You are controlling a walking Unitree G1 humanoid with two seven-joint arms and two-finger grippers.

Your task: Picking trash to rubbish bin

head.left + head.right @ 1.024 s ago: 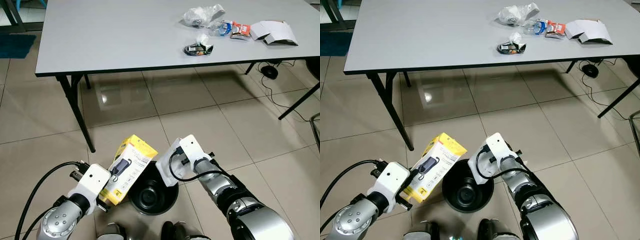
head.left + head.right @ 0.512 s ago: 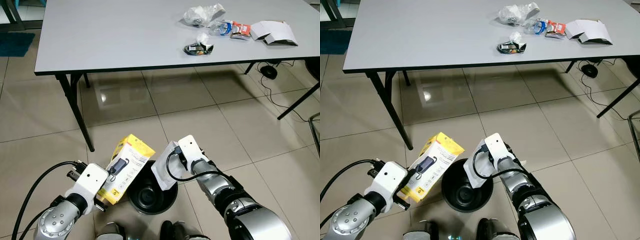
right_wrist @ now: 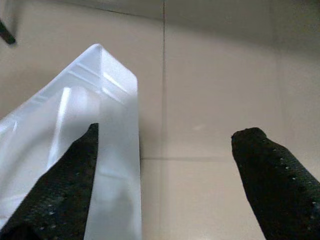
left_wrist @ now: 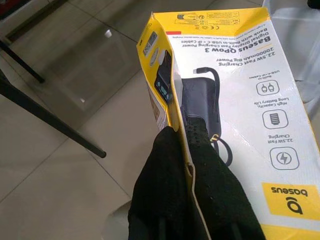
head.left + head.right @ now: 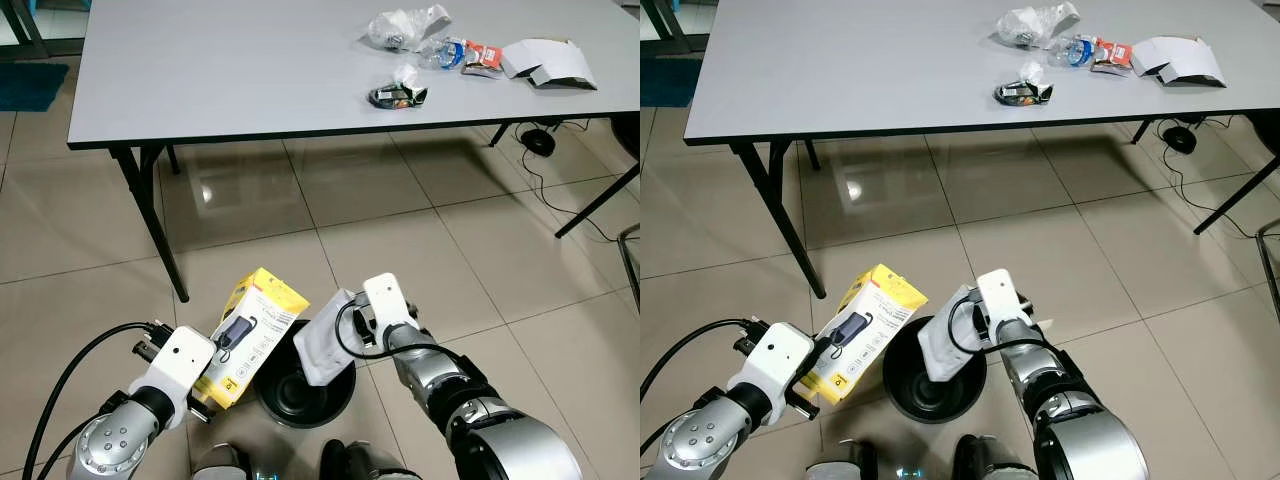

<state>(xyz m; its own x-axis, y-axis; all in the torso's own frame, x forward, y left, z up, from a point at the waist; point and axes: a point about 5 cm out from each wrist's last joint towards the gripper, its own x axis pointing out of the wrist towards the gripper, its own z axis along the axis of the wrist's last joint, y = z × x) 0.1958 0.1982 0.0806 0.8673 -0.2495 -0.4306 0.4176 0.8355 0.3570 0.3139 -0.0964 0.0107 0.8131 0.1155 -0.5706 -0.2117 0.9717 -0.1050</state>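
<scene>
Two hands are at work low over the tiled floor. The left hand (image 4: 185, 165) is clamped on a yellow and white power bank box (image 5: 248, 335), one finger (image 4: 160, 200) on the box's yellow side and the other on its printed face; the box is tilted, its far end leaning toward the black rubbish bin (image 5: 303, 390), just left of the bin's rim. The right hand (image 3: 165, 175) has its fingers (image 3: 270, 175) apart, and a white plastic tray (image 3: 65, 140) lies against one of them; in the eye views this tray (image 5: 322, 336) hangs over the bin's right part. Well beyond, on the far right of the grey surface (image 5: 230, 70), lie a crumpled plastic bag (image 5: 405, 27), assorted wrappers (image 5: 397, 95) and a white folded carton (image 5: 547, 63).
</scene>
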